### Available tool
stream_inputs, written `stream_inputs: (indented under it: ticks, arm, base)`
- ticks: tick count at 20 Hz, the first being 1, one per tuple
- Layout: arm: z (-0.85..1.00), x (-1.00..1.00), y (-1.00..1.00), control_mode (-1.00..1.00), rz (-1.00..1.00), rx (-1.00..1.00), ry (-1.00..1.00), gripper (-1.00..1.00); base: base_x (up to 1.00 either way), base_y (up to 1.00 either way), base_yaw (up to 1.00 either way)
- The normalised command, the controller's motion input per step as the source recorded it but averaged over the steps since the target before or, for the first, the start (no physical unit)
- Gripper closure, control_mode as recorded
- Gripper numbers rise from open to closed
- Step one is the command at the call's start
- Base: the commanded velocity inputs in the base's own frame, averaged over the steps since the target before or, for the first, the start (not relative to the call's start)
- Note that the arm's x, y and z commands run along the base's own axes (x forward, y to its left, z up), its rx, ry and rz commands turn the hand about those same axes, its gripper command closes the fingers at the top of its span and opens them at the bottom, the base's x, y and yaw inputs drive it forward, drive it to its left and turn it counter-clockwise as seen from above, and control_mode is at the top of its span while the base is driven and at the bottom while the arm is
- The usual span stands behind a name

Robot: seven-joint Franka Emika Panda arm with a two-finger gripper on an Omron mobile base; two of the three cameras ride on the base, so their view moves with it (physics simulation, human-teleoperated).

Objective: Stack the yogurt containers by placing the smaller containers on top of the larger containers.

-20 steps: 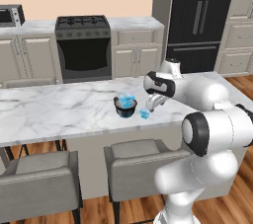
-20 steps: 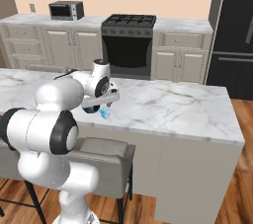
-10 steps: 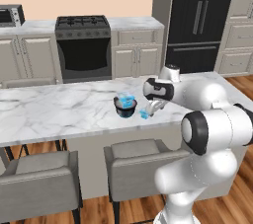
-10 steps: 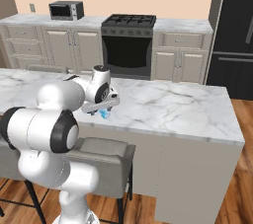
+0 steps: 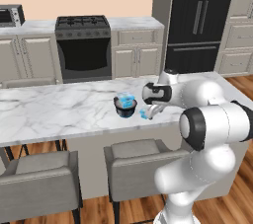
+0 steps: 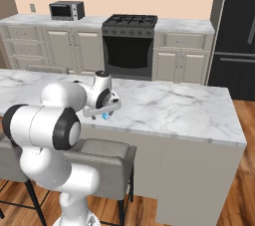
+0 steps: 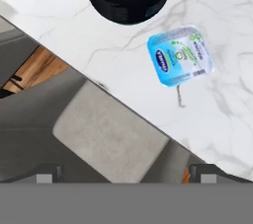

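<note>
Item, marble counter (image 5: pixel 59 112): a dark round bowl (image 5: pixel 125 108) stands near its front edge with the larger yogurt container (image 5: pixel 127 101) — light blue, pale top — sitting in it, and the smaller yogurt container (image 7: pixel 180 56) rests on the bare marble just beside the bowl, apart from it, its printed blue-and-white lid facing up in the hand view. Item, my gripper (image 5: pixel 152 113): it hangs over the counter's front edge close to the smaller container, jaws spread to their widest and holding nothing — two grey stools (image 5: pixel 141 161) stand below.
</note>
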Motion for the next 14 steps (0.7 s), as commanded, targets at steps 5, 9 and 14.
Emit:
stream_inputs:
  ticks: [5,9,14]
  arm:
    - [-0.10,0.23,0.00,-1.00,0.00,0.00,0.00,-1.00]
    - [-0.07,0.24,0.00,-1.00,0.00,0.00,0.00,-1.00]
    - [-0.07,0.20,0.00,-1.00,0.00,0.00,0.00,-1.00]
  base:
    - [0.00,0.00,0.00]
    - [0.00,0.00,0.00]
    - [0.00,0.00,0.00]
